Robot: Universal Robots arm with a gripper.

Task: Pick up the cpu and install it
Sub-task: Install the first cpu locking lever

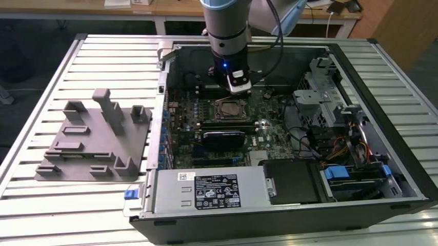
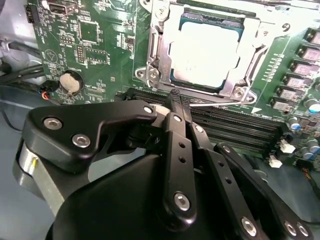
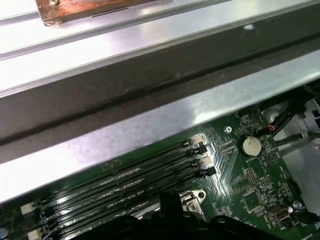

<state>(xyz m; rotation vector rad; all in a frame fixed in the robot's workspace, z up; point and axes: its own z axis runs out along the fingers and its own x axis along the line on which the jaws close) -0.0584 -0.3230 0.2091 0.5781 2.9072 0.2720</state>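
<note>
And here we are inside the open computer case (image 1: 405,169), sitting on the slatted metal tabletop (image 1: 41,200). The landmark is the socket (image 1: 216,109) in the middle of the green motherboard (image 1: 274,134).

The cpu (image 1: 230,108) lies flat inside that socket. In the second wrist view its shiny silver top (image 2: 207,50) glares bright, boxed in by the socket's metal frame (image 2: 151,75). It looks level and square in there.

The hand (image 1: 236,87) hangs off the arm (image 1: 226,25), just above the socket's far edge in the exterior view. In the second wrist view the hand (image 2: 176,96) is clenched: the black fingers (image 2: 176,145) run together to one tip with nothing between them. That tip sits just short of the socket frame, over the edge of the black memory slots (image 2: 235,127). It is apart from the cpu, no contact.

Those memory slots (image 3: 125,185) run alongside the socket, and a round coin battery (image 2: 70,82) sits on the board beyond the socket's corner, also seen in the first wrist view (image 3: 248,146).

Well away from the socket, outside the case toward the exterior view's left, the grey fixture block (image 1: 96,138) rests on the tabletop. The power supply (image 1: 205,190) fills the case's near side, on the other side of the socket from the hand.
</note>
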